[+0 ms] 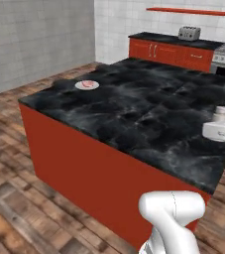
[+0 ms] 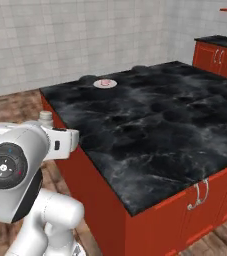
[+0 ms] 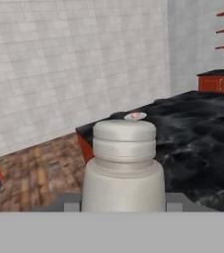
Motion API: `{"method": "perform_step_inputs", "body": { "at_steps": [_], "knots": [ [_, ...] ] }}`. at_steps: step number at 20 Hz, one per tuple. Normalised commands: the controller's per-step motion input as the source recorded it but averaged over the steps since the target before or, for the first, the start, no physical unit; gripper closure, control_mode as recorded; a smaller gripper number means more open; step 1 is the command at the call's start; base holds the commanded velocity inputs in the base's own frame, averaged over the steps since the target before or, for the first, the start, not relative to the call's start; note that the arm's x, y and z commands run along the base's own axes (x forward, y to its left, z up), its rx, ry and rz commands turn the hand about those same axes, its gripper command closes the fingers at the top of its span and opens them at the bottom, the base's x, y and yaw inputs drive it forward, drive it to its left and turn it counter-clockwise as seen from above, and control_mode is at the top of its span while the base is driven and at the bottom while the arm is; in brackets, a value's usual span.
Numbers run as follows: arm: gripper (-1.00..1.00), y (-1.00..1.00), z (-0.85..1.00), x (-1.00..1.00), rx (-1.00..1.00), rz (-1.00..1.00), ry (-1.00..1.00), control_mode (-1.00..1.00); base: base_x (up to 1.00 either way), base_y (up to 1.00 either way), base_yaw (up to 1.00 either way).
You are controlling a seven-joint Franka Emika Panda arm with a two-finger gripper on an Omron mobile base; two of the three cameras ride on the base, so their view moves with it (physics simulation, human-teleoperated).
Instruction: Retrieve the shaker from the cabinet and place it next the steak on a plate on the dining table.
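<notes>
Between the jaws, the shaker (image 3: 123, 165) is pinched upright, cap up, filling the near hand view; the fingertips themselves are visible on either side of its base. The gripper (image 1: 222, 130) is seen at the right edge of the left base view, over the near right side of the table (image 1: 148, 109), with the shaker cap poking up above the hand.

The plate (image 1: 86, 85) sits near the far left corner of the table, steak (image 1: 87, 84) on it, well apart from the gripper. So the step in hand is judged to be carry-to-plate; the release is not yet due.

How it should be done:
- Grip should be kept as is; shaker kept vertical during the traverse, no wrist roll.
- Carry height should be held well above the marble so the base is not dragged.
- Approach should be lined up so the shaker comes down beside the plate rim, near but not touching, and not onto the steak.
- Reach looks long from this base position; the base probably has to be driven along the table first.
- Base should be set flat on the marble before the jaws are spread, then the hand lifted straight up to avoid tipping.
</notes>
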Motion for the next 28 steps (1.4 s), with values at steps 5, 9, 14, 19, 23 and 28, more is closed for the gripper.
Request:
{"method": "perform_step_inputs", "body": {
  "at_steps": [5,9,14,19,23,28],
  "knots": [
    [1.0,0.0,0.0,0.0,0.0,0.0,0.0,1.0,-0.05,1.0,-0.11],
    [1.0,0.0,0.0,0.0,0.0,0.0,0.0,1.0,0.59,1.0,-0.11],
    [1.0,0.0,0.0,0.0,0.0,0.0,0.0,1.0,0.99,1.0,-0.11],
    [1.0,0.0,0.0,0.0,0.0,0.0,0.0,1.0,1.0,0.93,-0.07],
    [1.0,0.0,0.0,0.0,0.0,0.0,0.0,1.0,1.0,0.34,0.0],
    [1.0,0.0,0.0,0.0,0.0,0.0,0.0,1.0,1.0,0.09,-0.01]
  ]
}}
